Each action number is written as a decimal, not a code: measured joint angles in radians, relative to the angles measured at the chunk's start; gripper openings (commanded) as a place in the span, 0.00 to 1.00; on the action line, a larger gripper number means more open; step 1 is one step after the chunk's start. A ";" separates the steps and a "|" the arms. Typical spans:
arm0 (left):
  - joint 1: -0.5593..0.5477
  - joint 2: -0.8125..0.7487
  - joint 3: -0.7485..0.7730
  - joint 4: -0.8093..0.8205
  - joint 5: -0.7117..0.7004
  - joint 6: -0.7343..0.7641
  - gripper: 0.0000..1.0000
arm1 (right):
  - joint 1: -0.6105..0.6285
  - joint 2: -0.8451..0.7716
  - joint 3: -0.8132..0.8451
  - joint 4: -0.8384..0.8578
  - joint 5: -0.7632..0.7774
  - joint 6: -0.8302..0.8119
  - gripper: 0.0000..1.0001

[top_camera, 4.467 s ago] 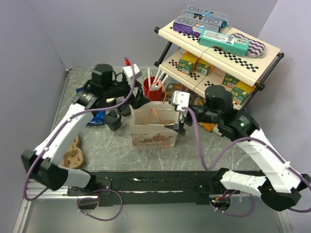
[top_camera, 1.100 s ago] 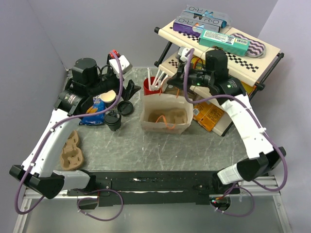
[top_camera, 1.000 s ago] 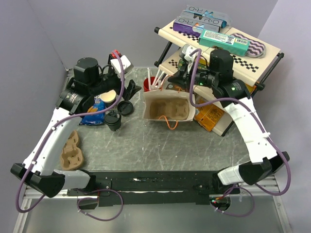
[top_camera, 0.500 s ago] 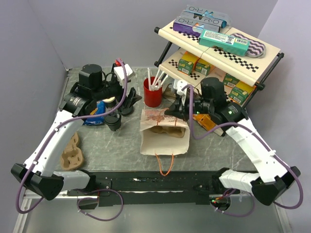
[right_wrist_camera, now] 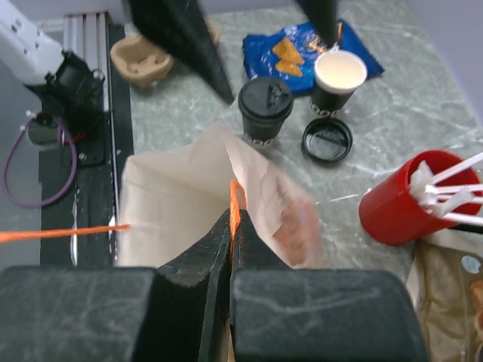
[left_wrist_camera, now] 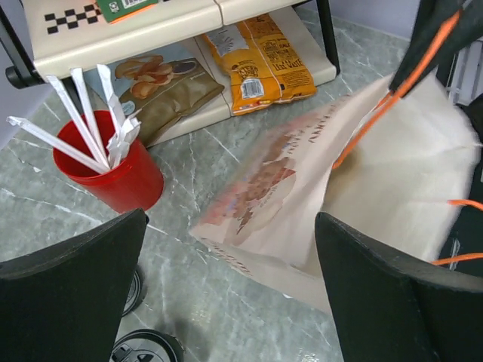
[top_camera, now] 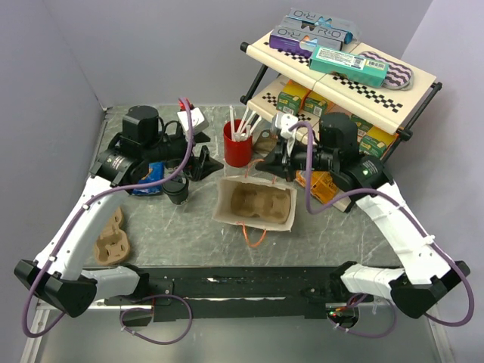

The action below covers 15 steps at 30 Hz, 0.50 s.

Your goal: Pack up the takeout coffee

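Paper bag (top_camera: 224, 204) mid-frame, mouth open, cup carrier (top_camera: 255, 203) inside. Right gripper (right_wrist_camera: 230, 220) pinched tight on its orange handle (right_wrist_camera: 235, 199). Left gripper (top_camera: 198, 157) jaws wide apart, empty. Takeout coffee (right_wrist_camera: 338, 81) on table, upper right of right wrist view, lid (right_wrist_camera: 327, 140) off, just beside it.

Grey marbled table (top_camera: 189, 234). At its rear right stood a three-tier shelf rack (top_camera: 340, 83), with a yellow snack bag (left_wrist_camera: 260, 64) on its bottom shelf. A red cup (top_camera: 236, 147) of straws stood just left of the rack. A tilted paper bag (top_camera: 253, 206) rested near the centre. To the left were a lidded cup (right_wrist_camera: 264, 109), an open cup (right_wrist_camera: 338, 81), a loose lid (right_wrist_camera: 327, 140), a blue chip bag (right_wrist_camera: 294, 47) and a cardboard cup carrier (top_camera: 110, 238).
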 measured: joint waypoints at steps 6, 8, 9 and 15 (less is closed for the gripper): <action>0.000 0.005 0.000 -0.002 -0.008 -0.034 0.99 | 0.000 0.054 0.076 0.025 0.009 0.041 0.55; 0.000 0.016 0.003 -0.003 -0.027 -0.061 0.99 | 0.000 0.068 0.083 0.021 0.023 0.044 0.76; 0.000 0.026 0.003 -0.003 -0.046 -0.084 0.99 | 0.000 0.072 0.083 0.018 0.032 0.047 0.86; 0.002 0.053 -0.024 -0.006 -0.104 -0.260 0.99 | 0.000 0.071 0.130 -0.087 0.158 0.078 0.99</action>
